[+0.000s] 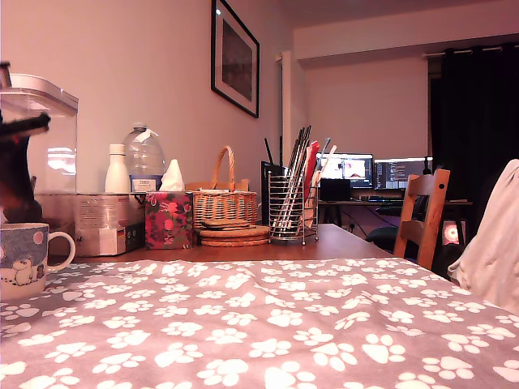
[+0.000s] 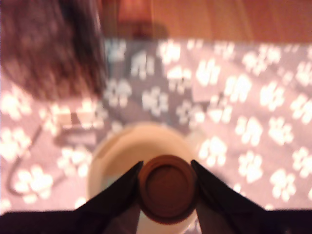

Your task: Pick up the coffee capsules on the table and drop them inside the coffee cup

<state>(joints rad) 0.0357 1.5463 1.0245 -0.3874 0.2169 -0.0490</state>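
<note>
- Gripper [image 2: 167, 187] in the wrist view: two dark fingers [image 2: 117, 195] closed narrowly on a round brown capsule [image 2: 167, 186], one finger pressed to each side of its rim.
- Capsule sits directly above the open mouth of the cup [image 2: 114, 156], whose pale inside shows all round it; the picture is blurred, so I cannot tell whether the capsule is over or already within the rim.
- Cup [image 1: 23, 258] in the exterior view stands at the far left edge on the tablecloth [image 1: 268, 324], its white loop handle turned toward that view's right, blue cartoon print and pink dots on its side.
- Arm [image 1: 18, 174] appears only as a dark, blurred shape above the cup at the exterior view's left edge; the fingers themselves are a dark blur just above the cup.
- Tablecloth is grey-mauve with white paw prints; bare wooden table [image 1: 324, 243] shows behind it.
- Along the back, from the exterior view's left: a clear plastic box [image 1: 45, 138], a white bottle [image 1: 117, 168], a large water bottle [image 1: 146, 158], a floral tissue box [image 1: 169, 219], a wicker basket [image 1: 223, 203] and a wire utensil holder [image 1: 290, 207] full of tall utensils.
- Farther back, a wooden chair [image 1: 426, 215] and two lit monitors [image 1: 373, 170].
- Only one capsule can be found in either view.
</note>
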